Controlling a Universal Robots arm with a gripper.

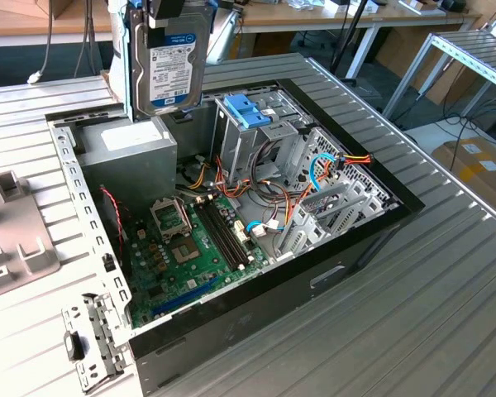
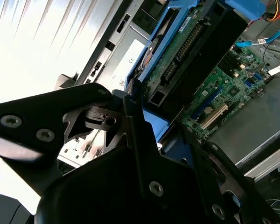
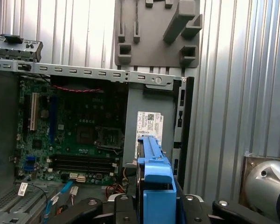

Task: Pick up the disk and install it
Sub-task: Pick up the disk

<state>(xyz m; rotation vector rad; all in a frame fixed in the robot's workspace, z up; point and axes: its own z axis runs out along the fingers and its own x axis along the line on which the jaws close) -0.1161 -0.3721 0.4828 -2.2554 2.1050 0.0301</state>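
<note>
Ribbed aluminium table [image 1: 446, 314] carries an open PC case [image 1: 347, 248], side panel off. Workshop benches and a cardboard box [image 1: 479, 169] sit in the bkgd along the top and right edges of the exterior view.

In the upper left of the exterior view the disk [image 1: 175, 66] hangs upright, label side to the camera, w/ its light-blue carrier rail [image 1: 133, 58] down the edge at the exterior view's left. It's off the table and above the case. Its lower edge is just over the grey PSU box [image 1: 136, 149], apart from it.

At the top edge of that frame the claw [image 1: 167, 8] has the disk from above. In the first wrist view its black jaws sit one each side of the blue rail end, closed narrow and clamped on the disk. The second wrist view shows the disk's green circuit-board side, w/ the PSU box and its white label beyond.

Inside the case:
- A green mobo [image 1: 190, 240] lies on the case floor below the PSU box, w/ CPU socket [image 1: 167, 217] and black RAM slots [image 1: 227, 236].
- A metal drive cage [image 1: 256, 141] stands just to the exterior view's right of the PSU box, w/ a bright-blue latch [image 1: 250, 109] on top.
- Red, yellow, orange and blue cables [image 1: 314, 178] tangle btwn the cage and the case's near side.

On the table:
- A grey fixture plate [image 1: 16, 248] lies beside the case at the left edge of the exterior view.
- A small metal bracket [image 1: 89, 341] lies at lower left, near the case corner.
</note>
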